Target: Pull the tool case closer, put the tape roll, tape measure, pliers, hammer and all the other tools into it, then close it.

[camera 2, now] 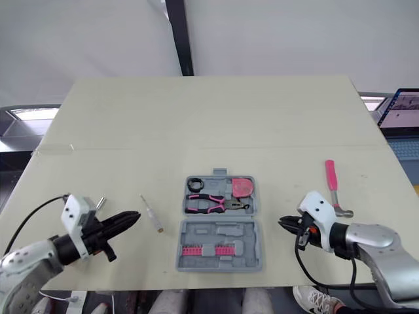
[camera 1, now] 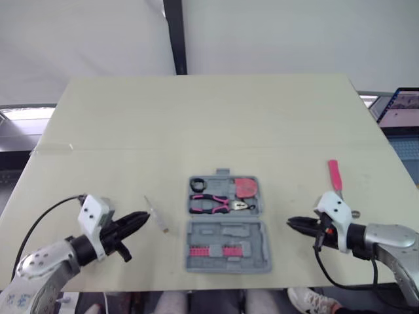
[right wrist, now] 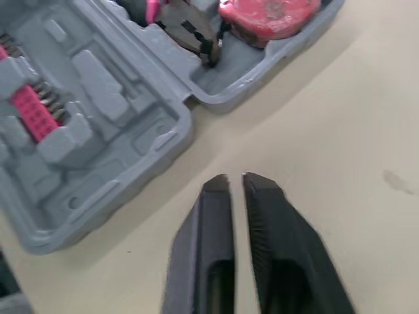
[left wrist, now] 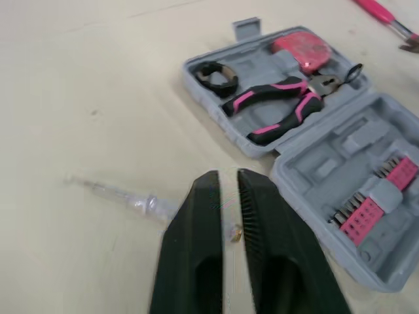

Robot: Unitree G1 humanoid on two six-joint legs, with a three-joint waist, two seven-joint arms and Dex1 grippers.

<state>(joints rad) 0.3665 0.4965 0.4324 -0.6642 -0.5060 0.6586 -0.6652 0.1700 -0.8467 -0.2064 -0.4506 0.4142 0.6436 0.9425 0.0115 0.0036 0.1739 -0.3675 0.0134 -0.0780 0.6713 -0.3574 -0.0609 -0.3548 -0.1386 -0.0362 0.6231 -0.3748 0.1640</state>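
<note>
Left gripper (nearly closed, empty, like the right gripper) should open first, then take the screwdriver across its middle; it lies at 9 o'clock of the tool case.

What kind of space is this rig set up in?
Likely a lab or office test setup: a plain pale table before a white backdrop, a laptop off its right edge, one small tool case laid out.
</note>
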